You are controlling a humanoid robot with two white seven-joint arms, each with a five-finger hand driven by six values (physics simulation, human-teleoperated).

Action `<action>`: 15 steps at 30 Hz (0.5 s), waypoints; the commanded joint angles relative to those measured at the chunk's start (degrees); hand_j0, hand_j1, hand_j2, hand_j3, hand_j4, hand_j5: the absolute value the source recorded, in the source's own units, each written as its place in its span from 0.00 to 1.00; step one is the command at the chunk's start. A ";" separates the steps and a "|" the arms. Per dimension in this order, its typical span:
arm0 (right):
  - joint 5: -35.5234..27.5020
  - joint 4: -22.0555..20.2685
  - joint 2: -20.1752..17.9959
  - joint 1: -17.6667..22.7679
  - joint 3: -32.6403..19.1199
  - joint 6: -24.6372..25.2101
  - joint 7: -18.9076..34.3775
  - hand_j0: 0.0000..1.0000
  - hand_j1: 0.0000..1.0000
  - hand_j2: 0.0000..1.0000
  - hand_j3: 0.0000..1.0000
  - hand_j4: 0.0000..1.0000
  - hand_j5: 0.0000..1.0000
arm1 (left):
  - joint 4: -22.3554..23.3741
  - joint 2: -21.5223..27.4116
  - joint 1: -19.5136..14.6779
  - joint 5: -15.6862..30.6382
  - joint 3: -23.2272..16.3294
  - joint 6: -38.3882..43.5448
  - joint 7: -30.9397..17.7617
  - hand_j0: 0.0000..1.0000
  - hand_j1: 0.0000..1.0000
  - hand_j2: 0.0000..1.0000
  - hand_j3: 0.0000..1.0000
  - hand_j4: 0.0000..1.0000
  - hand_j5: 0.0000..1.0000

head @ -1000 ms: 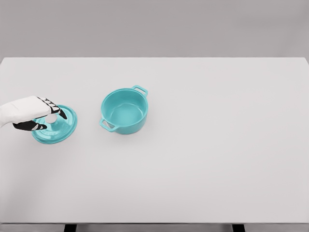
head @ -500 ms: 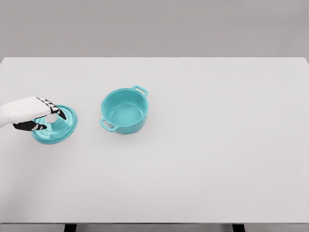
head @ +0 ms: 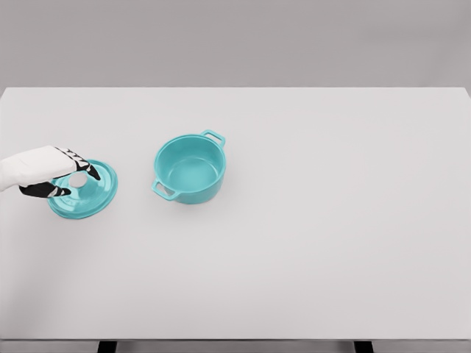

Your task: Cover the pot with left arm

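Your pot (head: 189, 168) stands upright on the white bench (head: 309, 220), left of the middle, with its mouth open to the top. You can see straight down into it: a teal inside, a flat bottom, and nothing in it. It has two loop handles on its rim, one at the far right (head: 213, 136) and one at the near left (head: 163, 190), so the line through them runs on a slant from the near left to the far right of the picture.

The lid (head: 84, 190) is the same teal. It lies flat on the bench, well to the left of the pot and apart from it, with its domed side up and a pale knob (head: 77, 179) at its centre. It is round, so it has no long axis to speak of; its rim looks like a flattened oval only because you see it from above at an angle.

Your left hand (head: 51, 173) comes in from the left edge, white with black on the fingers, and sits over the left half of the lid. The fingers (head: 82, 166) reach across the far side of the knob and the thumb (head: 45, 191) curls in on the near side, so they close round the knob. Whether they press on it firmly you cannot tell from here.
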 commanded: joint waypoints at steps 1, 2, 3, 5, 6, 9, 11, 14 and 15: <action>0.00 0.02 0.00 0.00 0.00 0.00 0.01 1.00 1.00 1.00 1.00 1.00 1.00 | 0.23 -0.10 -0.09 0.29 0.01 0.14 0.02 0.70 0.70 0.70 0.70 0.70 0.70; 0.00 0.02 0.00 -0.09 0.00 0.00 0.01 1.00 1.00 1.00 1.00 1.00 1.00 | 0.41 -0.10 -0.35 0.29 0.01 0.14 0.02 0.70 0.70 0.70 0.70 0.70 0.70; 0.00 0.02 0.00 -0.09 0.00 0.00 0.01 1.00 1.00 1.00 1.00 1.00 1.00 | 0.58 -0.10 -0.44 0.29 0.01 0.14 0.02 0.70 0.70 0.70 0.70 0.70 0.70; 0.00 0.02 0.00 0.00 0.00 0.00 0.01 1.00 1.00 1.00 1.00 1.00 1.00 | 0.94 -0.19 -0.44 0.29 0.01 0.14 0.02 0.70 0.70 0.70 0.70 0.70 0.70; 0.00 0.02 0.00 0.00 0.00 0.00 0.01 1.00 1.00 1.00 1.00 1.00 1.00 | 0.94 -0.10 -0.44 0.29 0.01 0.14 0.02 0.70 0.70 0.70 0.70 0.70 0.70; 0.00 0.02 0.00 0.00 0.00 0.00 0.01 1.00 1.00 1.00 1.00 1.00 1.00 | 1.55 -1.16 -0.70 -0.94 0.01 0.14 0.02 0.70 0.70 0.70 0.70 0.70 0.70; 0.00 -0.07 0.00 0.00 0.00 0.00 0.01 1.00 1.00 1.00 1.00 1.00 1.00 | 1.99 -1.68 -1.05 -1.12 0.01 0.14 0.02 0.70 0.70 0.70 0.70 0.70 0.70; 0.00 -0.07 0.00 -0.09 0.00 0.00 0.01 1.00 1.00 1.00 1.00 1.00 1.00 | 1.99 -1.69 -1.05 -1.12 0.01 0.14 0.02 0.70 0.70 0.70 0.70 0.70 0.70; 0.00 0.02 0.00 0.00 0.00 0.00 0.01 1.00 1.00 1.00 1.00 1.00 1.00 | 1.99 -1.69 -1.05 -1.12 0.01 0.14 0.02 0.70 0.70 0.70 0.70 0.70 0.70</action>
